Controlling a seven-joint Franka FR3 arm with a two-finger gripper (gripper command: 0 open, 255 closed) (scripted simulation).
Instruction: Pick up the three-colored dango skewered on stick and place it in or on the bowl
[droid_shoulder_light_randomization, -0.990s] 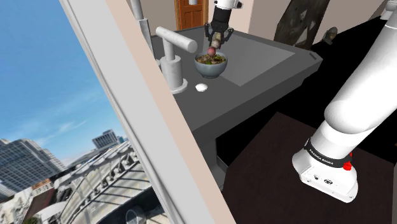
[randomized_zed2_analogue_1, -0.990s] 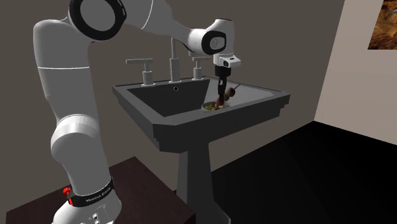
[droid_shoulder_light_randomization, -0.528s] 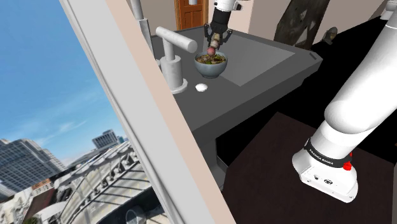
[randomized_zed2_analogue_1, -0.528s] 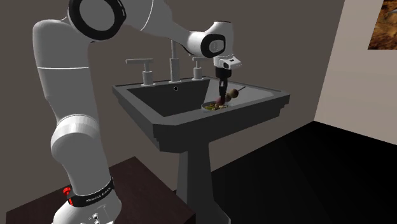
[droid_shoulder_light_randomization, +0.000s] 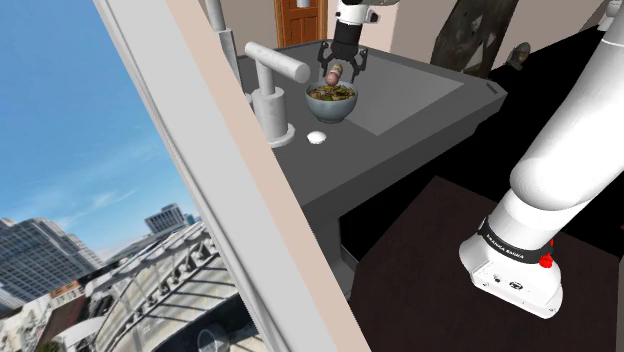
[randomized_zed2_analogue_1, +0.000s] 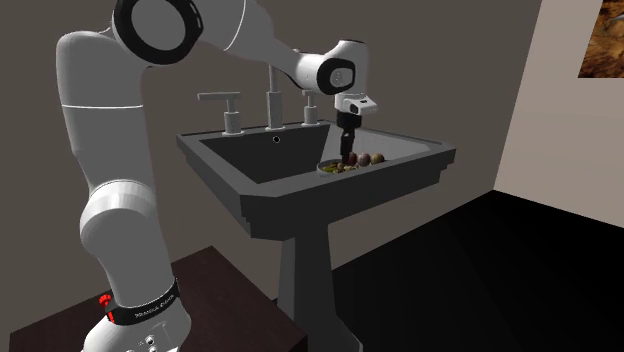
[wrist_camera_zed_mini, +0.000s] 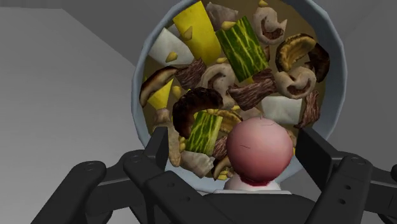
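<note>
Your gripper (droid_shoulder_light_randomization: 341, 66) is hanging straight down over the bowl (droid_shoulder_light_randomization: 331, 108), and its fingers (wrist_camera_zed_mini: 160, 147) are standing spread wide, clasping nothing. The dango (wrist_camera_zed_mini: 259, 151) is sitting between them without touching either one. In the wrist view you are looking at its pink end ball, which is lying over the bowl's near rim, and a pale ball is showing just below it.

In the second exterior view the dango is lying almost level across the top of the bowl, and its balls are pointing off toward that view's right. In the shoulder view it is sitting at the bowl's far rim, between the open fingers. You cannot tell whether its whole weight is resting on the bowl.

The bowl is holding a heap of sliced mushrooms, green and yellow vegetable pieces and white chunks. It is standing in the basin of a dark grey sink (randomized_zed2_analogue_1: 300, 205). Grey taps (randomized_zed2_analogue_1: 270, 98) are standing along the sink's back ledge, to the bowl's left in the second exterior view. A small white disc (droid_shoulder_light_randomization: 317, 137) is lying in the basin near the bowl, on the side toward the shoulder camera.

The arm (randomized_zed2_analogue_1: 100, 180) is reaching up from its dark stand (randomized_zed2_analogue_1: 225, 290) and over the basin. In the shoulder view a window (droid_shoulder_light_randomization: 90, 150) is showing blue sky and city buildings at the left.
</note>
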